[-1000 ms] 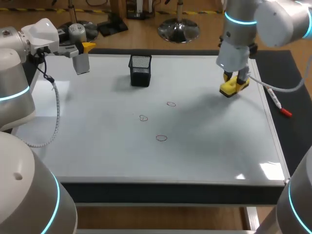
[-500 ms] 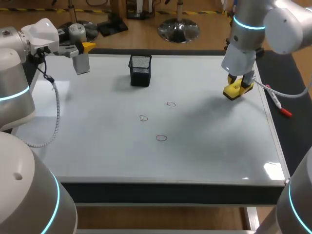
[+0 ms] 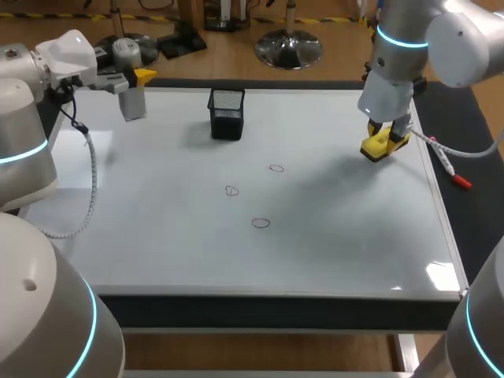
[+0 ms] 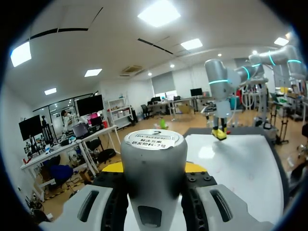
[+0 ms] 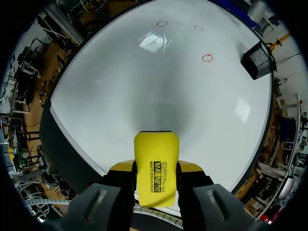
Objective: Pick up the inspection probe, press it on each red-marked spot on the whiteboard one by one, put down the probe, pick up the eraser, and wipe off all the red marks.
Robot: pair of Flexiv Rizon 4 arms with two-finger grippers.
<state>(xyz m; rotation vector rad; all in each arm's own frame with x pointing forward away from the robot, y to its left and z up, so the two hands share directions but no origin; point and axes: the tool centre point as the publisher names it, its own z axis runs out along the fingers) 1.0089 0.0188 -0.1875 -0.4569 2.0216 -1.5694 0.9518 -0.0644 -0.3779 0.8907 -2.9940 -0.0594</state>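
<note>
The whiteboard (image 3: pixel 157 236) is glossy white with pale glare patches, and near its middle are three thin red marks (image 3: pixel 276 168) (image 3: pixel 231 190) (image 3: pixel 261 223), each an open ring. Toward twelve o'clock stands a black mesh basket (image 3: pixel 227 113). The eraser (image 5: pixel 156 163) is bright yellow with a black printed band, and the right pincer (image 5: pixel 155 177) has yellow tips. The probe (image 4: pixel 153 173) is plain grey, capped by a white label, in the yellow-tipped left pincer (image 4: pixel 153 168). At three o'clock lies a white marker (image 3: pixel 441 161) with a red cap. The left arm (image 3: pixel 20 134) and right arm (image 3: pixel 441 31) are whitish grey with glowing cyan rings. The bench (image 3: pixel 480 228) is black.
</note>
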